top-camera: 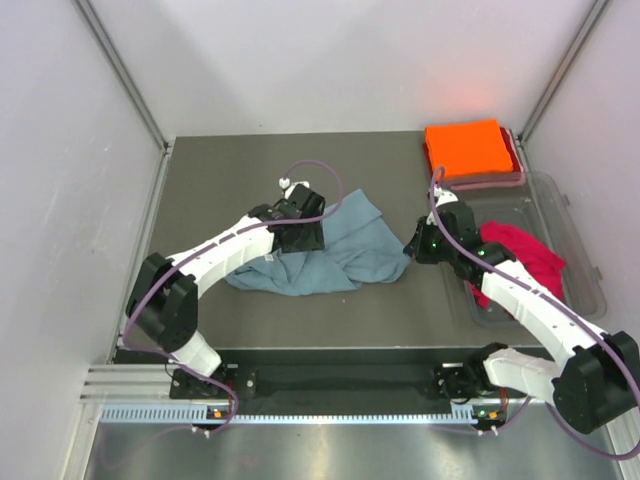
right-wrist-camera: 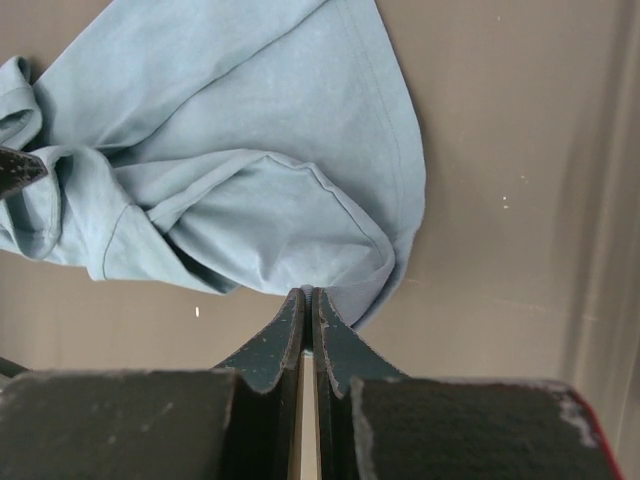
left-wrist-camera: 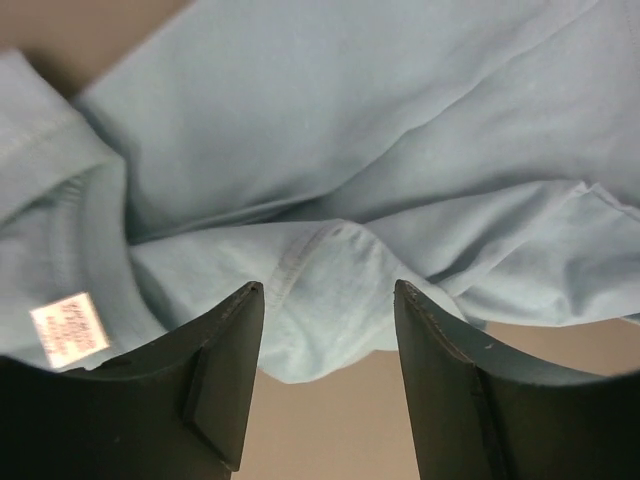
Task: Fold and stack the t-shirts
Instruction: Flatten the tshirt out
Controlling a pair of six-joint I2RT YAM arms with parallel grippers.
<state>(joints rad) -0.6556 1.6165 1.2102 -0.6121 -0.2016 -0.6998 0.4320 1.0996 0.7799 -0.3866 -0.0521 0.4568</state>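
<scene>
A: Surface and enclosure?

B: A dark grey matte bench point(top-camera: 250, 170) is carrying everything. Plain white walls point(top-camera: 330, 60) are closing it in on three sides, with bare metal posts point(top-camera: 120, 70) running up the far corners. A clear plastic tub point(top-camera: 582, 250) is sitting at the bench's right edge.

A: The t-shirts?

B: The grey-blue t-shirt point(top-camera: 350, 245) is lying unfolded and rumpled near the middle of the bench, creased into loose ridges, with one lobe reaching toward the far right. The left wrist view is showing its ribbed collar point(left-wrist-camera: 95, 250), with a small white label point(left-wrist-camera: 68, 328) inside. The orange t-shirt point(top-camera: 463, 147) is sitting folded into a neat rectangle at the far right corner, on top of a pinkish layer point(top-camera: 490, 182) whose edge alone is peeking out. The red t-shirt point(top-camera: 525, 255) is lying bunched inside the tub, and the right arm point(top-camera: 530, 300) is partly hiding it.

A: Grippers?

B: The left gripper point(left-wrist-camera: 325, 285) is hanging over the collar end of the grey-blue t-shirt with its jaws standing well apart, gripping nothing. The right gripper point(right-wrist-camera: 305, 295) is sitting at that shirt's right hem with its pads pressed together. It is pinching the cloth between them.
</scene>
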